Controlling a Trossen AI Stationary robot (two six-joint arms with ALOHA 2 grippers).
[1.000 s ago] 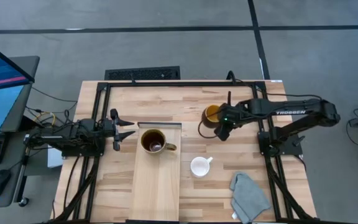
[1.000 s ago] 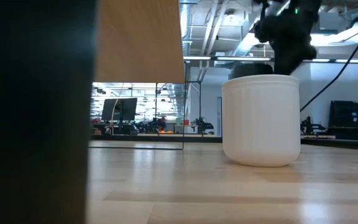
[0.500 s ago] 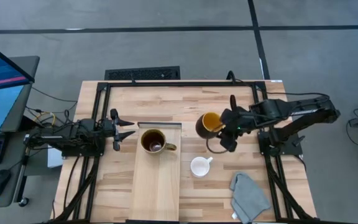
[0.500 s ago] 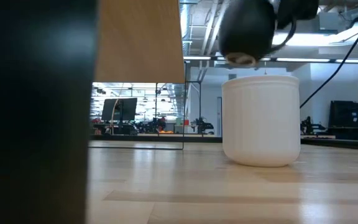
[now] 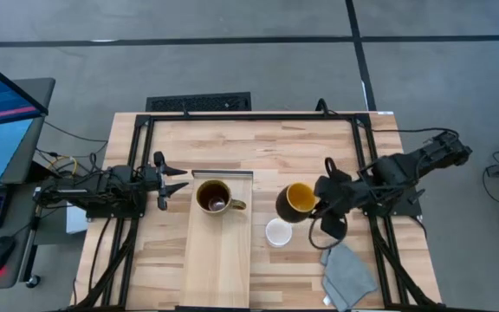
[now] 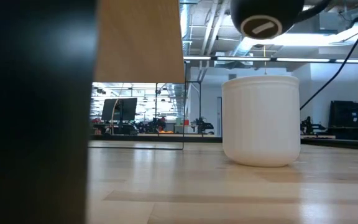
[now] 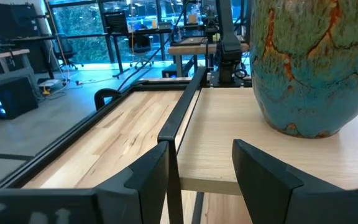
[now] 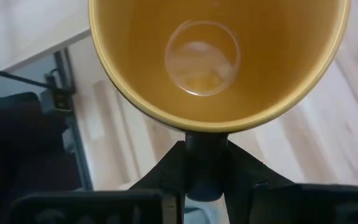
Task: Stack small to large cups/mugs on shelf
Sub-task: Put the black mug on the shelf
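A large mug (image 5: 213,197), brown from above and blue-green with orange streaks in the left wrist view (image 7: 309,62), stands on its base on the pale shelf board (image 5: 219,251). My left gripper (image 5: 176,184) is open and empty just left of it; it also shows in the left wrist view (image 7: 197,180). My right gripper (image 5: 319,206) is shut on the dark mug with the yellow inside (image 5: 297,201), held in the air above the small white mug (image 5: 277,232). The white mug (image 6: 261,120) stands on the tabletop, and the dark mug's base (image 6: 263,25) shows above it. My right gripper pinches the dark mug's handle (image 8: 205,146) between its two fingers (image 8: 166,171), coming from the table's right side. The mug is lifted clear of the table and tilted, its yellow inside (image 8: 216,56) facing up and back toward the wrist.
A grey cloth (image 5: 346,273) lies near the table's front right corner. The board runs from the table's middle to its near edge. Black frame rails (image 5: 249,115) border the table. Bare tabletop lies at the far side.
My right gripper has lifted the dark mug from the far right of the table, carried it up and toward the near edge, and tipped it. The mug now hangs above the white mug.
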